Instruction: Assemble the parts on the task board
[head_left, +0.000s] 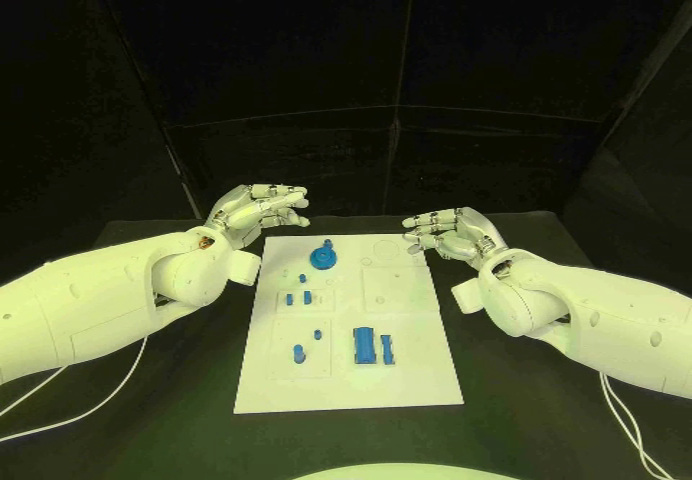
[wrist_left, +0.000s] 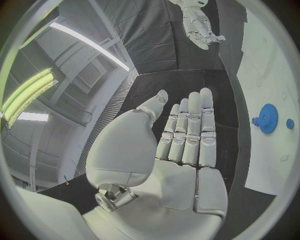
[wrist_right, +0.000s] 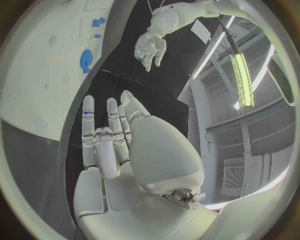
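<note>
Left hand, right hand empty, fingers apart; round toothed blue gear on flat white task board.

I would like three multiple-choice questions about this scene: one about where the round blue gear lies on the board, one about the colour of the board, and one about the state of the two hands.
1. Where on the task board does the blue gear lie?
A. at the far end, nearer the left hand
B. at the near edge
C. off the board, on the table

2. What colour is the task board?
A. black
B. white
C. blue

3. What is the state of the left hand and the right hand?
A. both hold blue parts
B. only the right holds a part
C. both hold nothing, fingers apart

Answers: 1 A, the gear sits near the far end on the left hand's side. 2 B, the plate is white on the black table. 3 C, both palms are bare in the wrist views.
</note>
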